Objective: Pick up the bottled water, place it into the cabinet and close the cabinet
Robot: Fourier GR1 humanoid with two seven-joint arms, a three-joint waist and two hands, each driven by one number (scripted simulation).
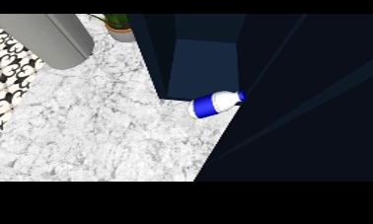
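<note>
Left hand and right hand are both out of the head view, so whether the fingers are released, clenched or grasping cannot be told, and nothing can be said of the bottle's place relative to them.

The bottled water (212, 103) lies on its side at the foot of the open cabinet (157, 55). Its white base points lower left, a blue label band wraps the middle, and the white neck end points upper right. The neck end meets the edge of the dark cabinet door (306, 119), with the blue cap still visible. Whether the bottle rests on the cabinet's floor or on the marble counter (109, 134) is unclear; its base end sticks out over the marble.

The door fills the right side of the view. A lighter blue floor panel (207, 65) shows inside the cabinet.

A grey cylinder (58, 38) stands at upper left, well apart from the bottle. A potted plant (120, 25) sits at the top, just beside the cabinet's left wall. A black-and-white patterned surface (15, 70) runs along the left edge.
</note>
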